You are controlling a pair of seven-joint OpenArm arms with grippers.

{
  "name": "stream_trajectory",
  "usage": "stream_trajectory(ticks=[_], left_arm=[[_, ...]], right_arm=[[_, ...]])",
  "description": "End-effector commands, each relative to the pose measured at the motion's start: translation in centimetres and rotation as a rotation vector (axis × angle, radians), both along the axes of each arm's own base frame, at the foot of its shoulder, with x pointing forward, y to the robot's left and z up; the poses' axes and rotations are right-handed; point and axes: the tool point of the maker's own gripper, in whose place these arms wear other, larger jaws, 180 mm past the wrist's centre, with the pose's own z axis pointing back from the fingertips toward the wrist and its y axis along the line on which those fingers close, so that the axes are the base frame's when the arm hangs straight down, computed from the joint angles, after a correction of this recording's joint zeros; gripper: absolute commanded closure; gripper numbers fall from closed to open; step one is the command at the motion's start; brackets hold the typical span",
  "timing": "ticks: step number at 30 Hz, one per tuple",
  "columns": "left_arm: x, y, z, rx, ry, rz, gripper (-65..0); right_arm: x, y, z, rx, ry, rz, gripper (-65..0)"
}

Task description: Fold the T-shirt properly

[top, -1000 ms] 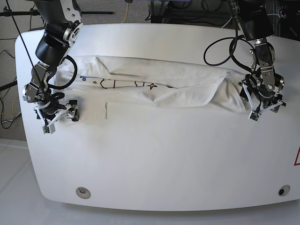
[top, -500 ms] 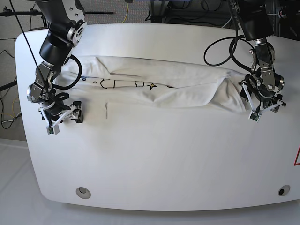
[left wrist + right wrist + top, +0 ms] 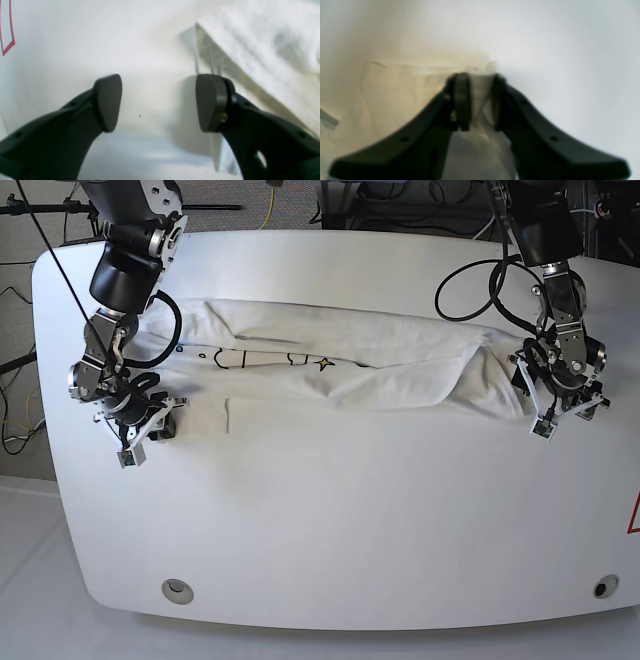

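Observation:
The white T-shirt [image 3: 330,365] lies in a long folded band across the far half of the table, with black outlines of its print showing near the middle. My right gripper [image 3: 145,432] is at the shirt's left end, low on the table, and shut on a fold of white fabric [image 3: 480,100]. My left gripper [image 3: 565,415] is at the shirt's right end and open. In the left wrist view its fingers [image 3: 107,102] stand wide apart over bare table, and the shirt's edge [image 3: 262,45] lies just beyond the right finger.
The white table [image 3: 330,520] has a rounded front edge with two round holes [image 3: 178,589] [image 3: 601,586] near it. A red mark [image 3: 634,515] sits at its right edge. Cables and stands lie behind the table.
My right gripper moved a little to the right at the shirt's left end and its fingers closed on the fabric. The left arm has not moved.

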Motion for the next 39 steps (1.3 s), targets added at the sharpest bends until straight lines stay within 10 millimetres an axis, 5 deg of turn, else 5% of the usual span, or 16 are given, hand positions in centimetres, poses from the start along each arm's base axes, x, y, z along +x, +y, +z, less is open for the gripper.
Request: stream_trajectory(ticks=[1, 13, 19, 39], left_arm=[[0.4, 0.5, 0.7, 0.019, -0.011, 0.003, -43.3], [0.5, 0.5, 0.8, 0.019, -0.013, 0.003, -43.3], [0.5, 0.5, 0.8, 0.019, -0.013, 0.003, -43.3], [0.5, 0.4, 0.8, 0.017, -0.013, 0.004, -43.3]], right_arm=[[0.5, -0.9, 0.9, -0.034, -0.003, 0.007, -5.4], [1.2, -2.0, 3.8, -0.113, -0.039, 0.015, -4.9], [0.0, -2.7, 6.9, -0.227, -0.064, 0.026, -4.9], [-6.2, -0.9, 11.9, -0.436, -0.049, 0.029, -5.0]])
